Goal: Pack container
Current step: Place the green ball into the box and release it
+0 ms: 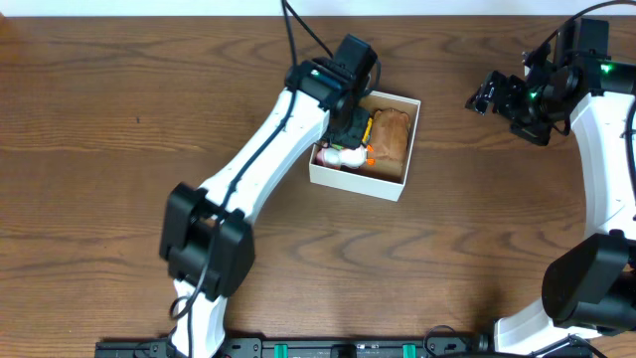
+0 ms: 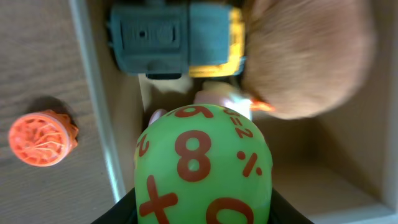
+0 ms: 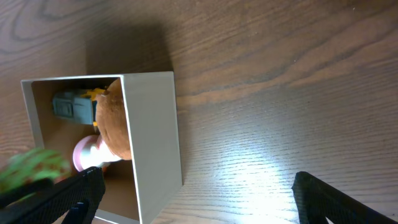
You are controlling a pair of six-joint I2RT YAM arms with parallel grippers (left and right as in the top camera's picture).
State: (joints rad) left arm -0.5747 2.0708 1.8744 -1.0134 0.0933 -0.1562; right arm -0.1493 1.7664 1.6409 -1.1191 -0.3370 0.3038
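Observation:
The container (image 1: 391,186), a shallow white-walled box with a brown inside, sits at the table's middle. It holds a teal and yellow toy truck (image 2: 177,40), a brown plush (image 2: 311,56) and a pink and white toy (image 2: 217,99). My left gripper (image 2: 202,214) is shut on a green ball (image 2: 202,165) with red numbers and holds it over the box's left part, above the pink toy. In the overhead view the left gripper (image 1: 348,121) hides that part of the box. My right gripper (image 1: 494,95) is open and empty, up to the right of the box. The box also shows in the right wrist view (image 3: 152,137).
A small orange ribbed toy (image 2: 40,137) lies on the wooden table just outside the box's wall (image 2: 93,93); the left arm hides it in the overhead view. Bare wood (image 3: 280,112) lies under the right gripper (image 3: 199,199).

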